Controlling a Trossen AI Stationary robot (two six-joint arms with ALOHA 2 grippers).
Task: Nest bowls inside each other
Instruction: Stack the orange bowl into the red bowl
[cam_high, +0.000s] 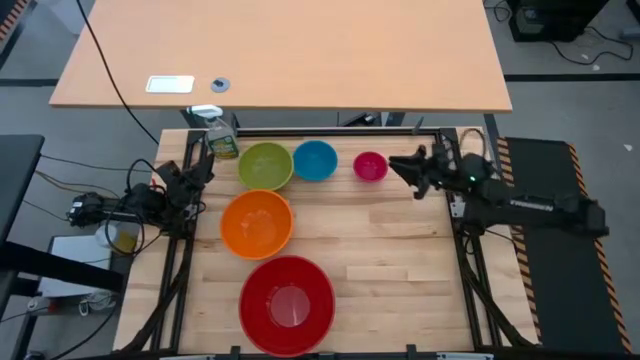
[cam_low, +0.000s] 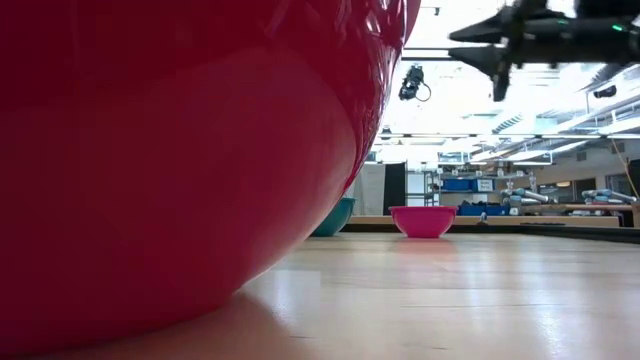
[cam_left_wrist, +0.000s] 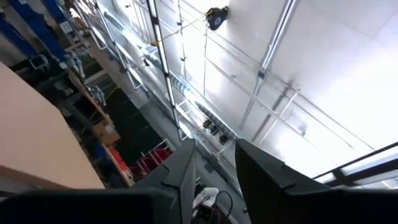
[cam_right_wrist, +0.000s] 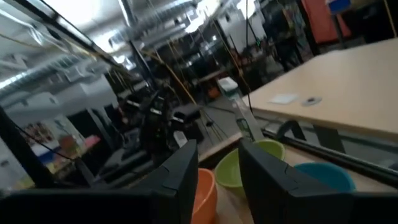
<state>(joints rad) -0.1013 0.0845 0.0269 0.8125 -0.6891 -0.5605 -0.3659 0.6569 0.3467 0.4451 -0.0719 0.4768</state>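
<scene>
While the left arm waited at the table's edge and the right arm moved over the table, the five bowls lay separately on the wooden table (cam_high: 400, 240), none nested in another. The red bowl (cam_high: 287, 303), the largest, sat nearest the front edge and filled most of the low view. Just behind it stood the orange bowl (cam_high: 256, 223), its rim close to the red one's. Along the far side ran a row of three: the lime green bowl (cam_high: 265, 165), almost touching the orange bowl; the blue bowl (cam_high: 315, 160) just beside it; and the magenta pink bowl (cam_high: 370, 166), the smallest, set a little apart toward the right. All five stood upright with mouths facing up.

The left gripper (cam_high: 205, 150) was raised at the table's left side, near a green spray bottle (cam_high: 222, 140) at the far left corner. Its wrist view looked up at the ceiling, and its two fingers (cam_left_wrist: 186, 174) stood partly apart with a clear gap between them and nothing held.

The right gripper (cam_high: 397, 166) hung above the table's far right side, just beside the magenta pink bowl and pointing toward it without touching. Its fingers (cam_right_wrist: 183, 174) likewise stood partly apart, with nothing between them. In the low view it showed high above the pink bowl. Beyond the work table stood a larger tan desk (cam_high: 300, 60) bearing a white card (cam_high: 170, 84).
</scene>
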